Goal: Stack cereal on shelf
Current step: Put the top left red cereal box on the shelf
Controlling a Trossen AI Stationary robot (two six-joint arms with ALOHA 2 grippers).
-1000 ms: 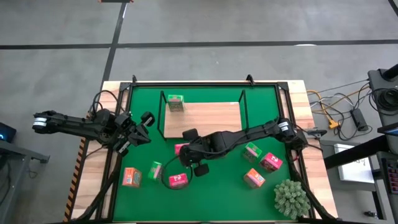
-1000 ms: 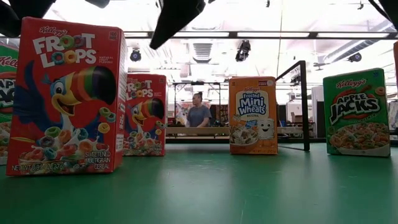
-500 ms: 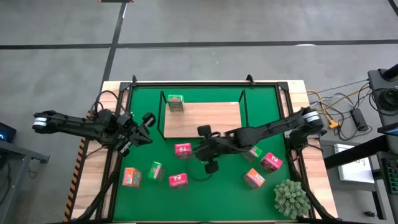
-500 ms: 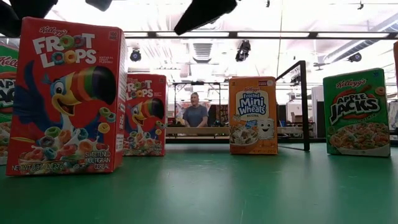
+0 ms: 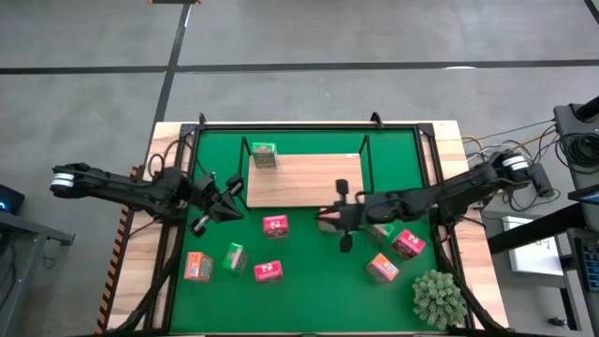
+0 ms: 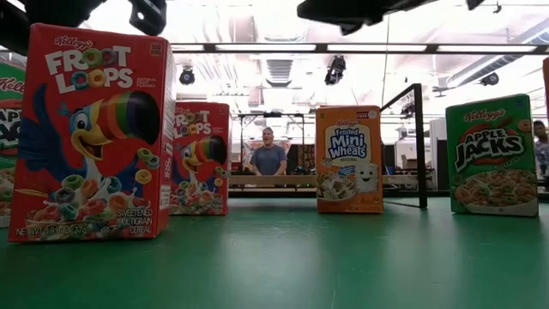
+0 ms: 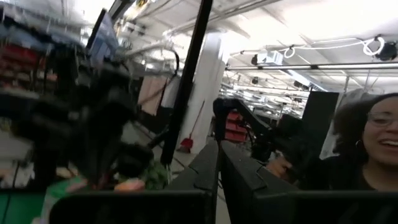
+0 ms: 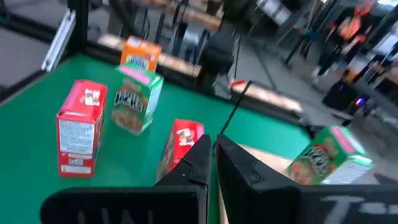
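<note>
The shelf (image 5: 304, 181) is a light-wood board with black wire ends, lying on the green mat. One green cereal box (image 5: 265, 154) stands on its far left corner. The other boxes stand on the mat: pink (image 5: 275, 225), green (image 5: 235, 256), pink (image 5: 269, 271) and orange (image 5: 197, 267) to the left, green (image 5: 379, 227), pink (image 5: 407, 243) and orange (image 5: 382, 269) to the right. My right gripper (image 5: 326, 220) hovers shut just near of the shelf's front edge, holding nothing (image 8: 212, 155). My left gripper (image 5: 236, 197) is shut beside the shelf's left end.
A spiky grey-green plant (image 5: 437, 298) stands at the mat's near right corner. The mat's black frame and the light-wood border (image 5: 140, 281) surround it. Cables lie off the table's right side. People show in the room behind (image 6: 268, 159), and one close in the left wrist view (image 7: 367, 143).
My right gripper has drawn back from above the pink box near the mat's middle toward the table's right, staying above the mat with nothing in it. My left gripper has shifted right, toward the shelf's left end. The boxes have stayed where they were.
</note>
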